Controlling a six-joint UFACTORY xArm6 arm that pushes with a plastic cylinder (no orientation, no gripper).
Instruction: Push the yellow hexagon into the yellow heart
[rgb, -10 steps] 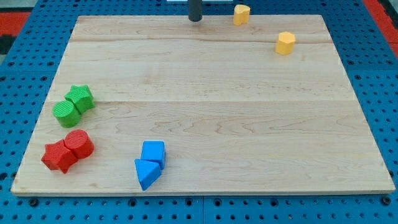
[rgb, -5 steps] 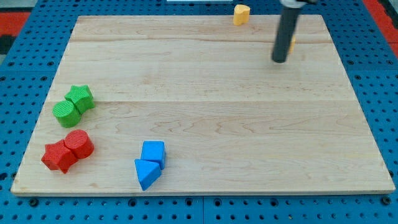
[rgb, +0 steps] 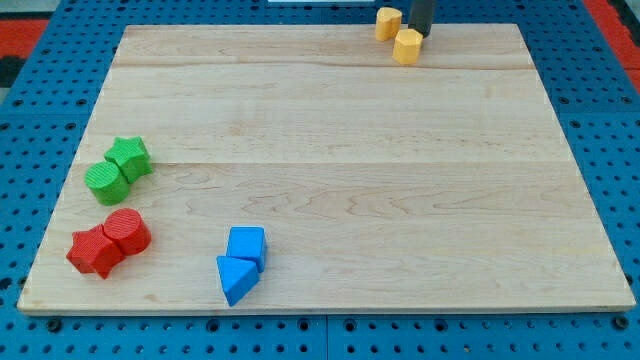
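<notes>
At the table's (rgb: 320, 120) top edge, right of centre, my tip (rgb: 421, 33), a bare rod end effector gripping nothing, touches the upper right of the yellow hexagon (rgb: 407, 46), which sits just beside the yellow heart (rgb: 388, 22).

Pale wooden board (rgb: 330, 190) on blue pegboard (rgb: 40, 90), perhaps red-edged.

Hexagon (rgb: 407, 46) touches heart (rgb: 388, 22) at the bench (rgb: 330, 140) top edge — my tip (rgb: 422, 32) just right of the hexagon. Other blocks cluster bottom-left.
</notes>
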